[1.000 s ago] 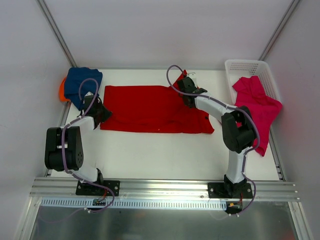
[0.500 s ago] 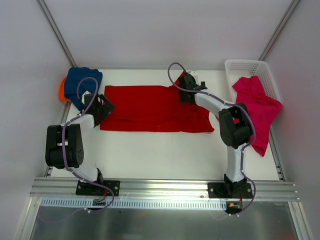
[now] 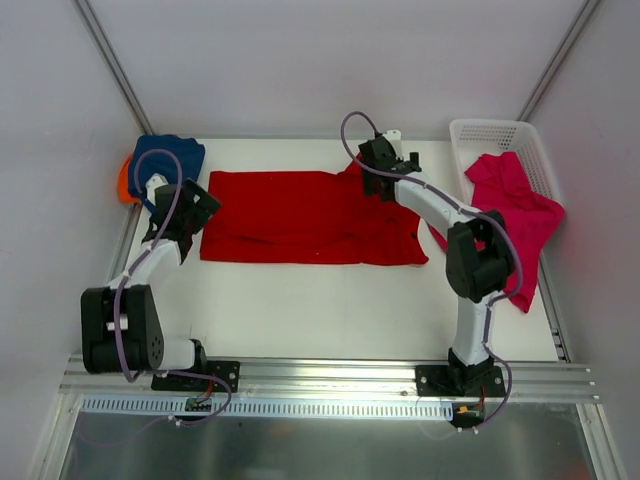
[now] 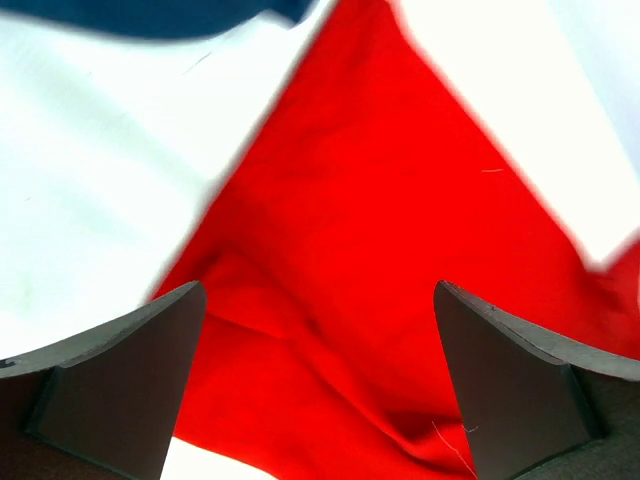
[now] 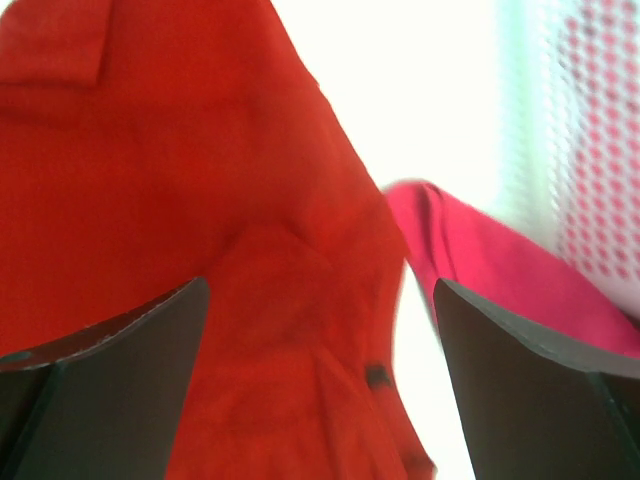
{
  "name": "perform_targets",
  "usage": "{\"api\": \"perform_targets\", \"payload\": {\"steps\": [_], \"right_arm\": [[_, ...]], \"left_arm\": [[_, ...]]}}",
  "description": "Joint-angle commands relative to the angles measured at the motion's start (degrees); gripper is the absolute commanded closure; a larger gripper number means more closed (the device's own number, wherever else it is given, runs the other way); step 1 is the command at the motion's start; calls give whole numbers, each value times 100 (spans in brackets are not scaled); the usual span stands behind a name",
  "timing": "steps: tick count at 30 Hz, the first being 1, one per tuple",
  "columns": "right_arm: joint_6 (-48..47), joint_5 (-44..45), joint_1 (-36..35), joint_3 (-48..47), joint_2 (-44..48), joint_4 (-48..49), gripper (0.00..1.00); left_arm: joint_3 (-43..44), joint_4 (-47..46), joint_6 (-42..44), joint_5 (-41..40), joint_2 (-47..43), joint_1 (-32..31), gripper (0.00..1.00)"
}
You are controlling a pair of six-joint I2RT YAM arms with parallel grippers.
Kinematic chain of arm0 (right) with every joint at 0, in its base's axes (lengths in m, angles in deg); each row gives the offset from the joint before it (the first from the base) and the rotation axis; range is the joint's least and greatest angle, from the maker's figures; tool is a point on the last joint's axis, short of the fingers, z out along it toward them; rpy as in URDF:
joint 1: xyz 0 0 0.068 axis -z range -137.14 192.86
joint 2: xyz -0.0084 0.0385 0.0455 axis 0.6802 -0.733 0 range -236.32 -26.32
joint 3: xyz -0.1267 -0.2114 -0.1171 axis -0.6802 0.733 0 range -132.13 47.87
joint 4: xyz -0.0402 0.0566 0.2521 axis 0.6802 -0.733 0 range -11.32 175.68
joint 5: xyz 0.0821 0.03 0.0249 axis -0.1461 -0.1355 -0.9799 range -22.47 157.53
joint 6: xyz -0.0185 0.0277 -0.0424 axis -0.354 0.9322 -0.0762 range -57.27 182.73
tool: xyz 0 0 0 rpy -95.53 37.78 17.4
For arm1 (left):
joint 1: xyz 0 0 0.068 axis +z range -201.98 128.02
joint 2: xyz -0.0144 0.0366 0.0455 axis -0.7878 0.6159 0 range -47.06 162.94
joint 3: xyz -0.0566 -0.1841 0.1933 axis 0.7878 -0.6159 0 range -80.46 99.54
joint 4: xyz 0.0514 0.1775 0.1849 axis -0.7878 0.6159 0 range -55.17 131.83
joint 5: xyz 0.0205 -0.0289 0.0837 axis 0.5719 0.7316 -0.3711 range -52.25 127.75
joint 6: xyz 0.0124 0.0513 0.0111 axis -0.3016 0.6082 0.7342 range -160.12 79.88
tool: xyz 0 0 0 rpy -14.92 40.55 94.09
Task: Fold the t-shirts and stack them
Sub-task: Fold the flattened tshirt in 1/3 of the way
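Four t-shirts show: the red t-shirt [image 3: 300, 215] lies flat as a long band across the middle of the table [image 3: 320, 310], the navy t-shirt [image 3: 165, 158] sits over the orange t-shirt [image 3: 123, 183] at the far left corner, and the magenta t-shirt [image 3: 515, 210] drapes over the white basket [image 3: 490, 130]. The red one looks light and limp, likely to sag and slide, so its end corners seem the best pinch points. The left gripper [image 3: 185, 205] at its left edge and the right gripper [image 3: 385, 160] over its far right corner both gape wide, holding nothing; bare tabletop lies nearer the arms, while wall and basket crowd the far right.
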Motion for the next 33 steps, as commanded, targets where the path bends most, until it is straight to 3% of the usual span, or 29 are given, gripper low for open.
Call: {"api": "perform_targets", "payload": {"steps": [1, 8, 14, 19, 23, 30, 33], "right_arm": [[326, 52, -95, 439, 1377, -281, 1], [1074, -669, -700, 2039, 2829, -54, 0], [1663, -1600, -1079, 2708, 2867, 236, 1], [1804, -1952, -1273, 2674, 2481, 500, 1], [1892, -1953, -1299, 2507, 2059, 588, 2], [1971, -1742, -1299, 2454, 1619, 729, 4], [1945, -1654, -1290, 2393, 1391, 800, 16]], "left_arm": [[-279, -532, -204, 436, -763, 23, 1], [116, 11, 102, 2229, -1029, -3, 1], [282, 1302, 382, 3109, -1591, -38, 1], [1073, 2908, 1699, 3171, -1723, -65, 1], [1363, 3481, 2326, 3075, -1618, -73, 1], [1030, 3677, 2722, 2417, -2030, -56, 1], [899, 3616, 2687, 2127, -2469, -47, 1]]}}
